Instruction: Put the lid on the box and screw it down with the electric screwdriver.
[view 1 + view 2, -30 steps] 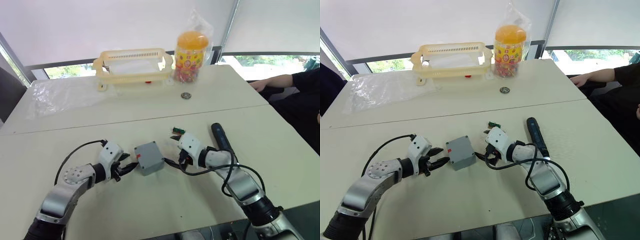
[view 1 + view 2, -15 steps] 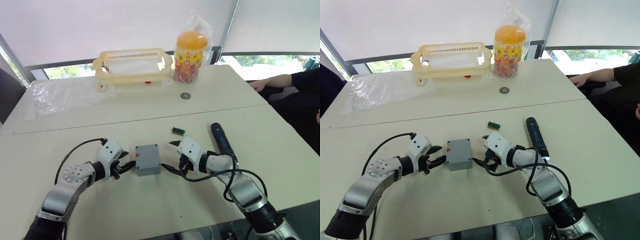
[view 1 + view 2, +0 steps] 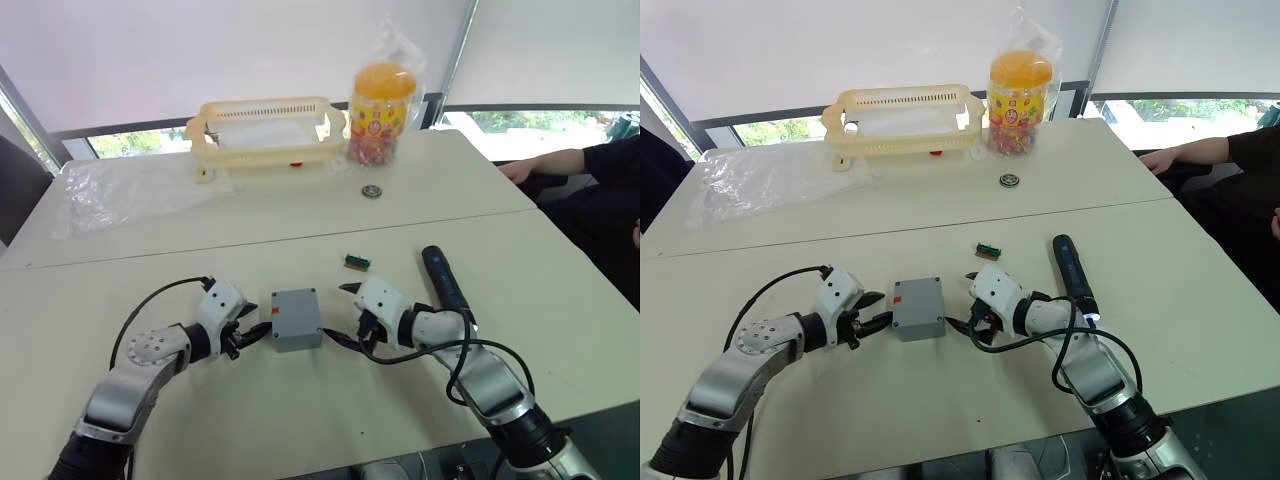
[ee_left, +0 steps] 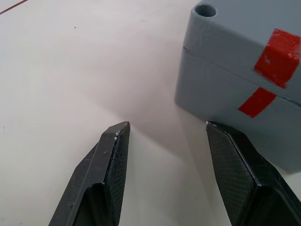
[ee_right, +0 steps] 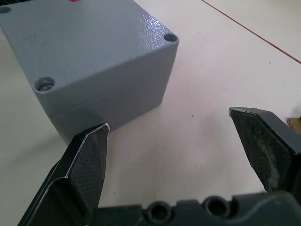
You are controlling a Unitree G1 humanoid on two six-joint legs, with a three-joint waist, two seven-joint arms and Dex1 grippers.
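The small deep square grey plastic box point(image 3: 296, 319) sits on the cream counter point(image 3: 300, 420) between my two hands, with the flat grey plastic lid point(image 5: 89, 42) already resting on top of it, flush with its walls along a thin seam. A strip of red tape point(image 4: 277, 59) crosses that seam on the side facing my left hand. In the right wrist view a screw head sits in one corner hole of the lid, and another corner hole looks dark and empty.

My left fingers point(image 4: 115, 155) are spread apart, low over the counter, their tips just beside the taped side of the box; one tip lies very near its lower edge, and I cannot tell whether it touches. My right fingers point(image 5: 89, 155) are also spread wide, hovering just beside the opposite side, holding nothing.

The long black pen-like electric screwdriver point(image 3: 443, 279) lies on the counter just beyond my right forearm, apart from the box. A small green-brown block point(image 3: 355, 263) lies near it, behind the box. Further back stand a yellow plastic basket point(image 3: 266, 130) and an orange-lidded jar of sweets point(image 3: 381, 112).
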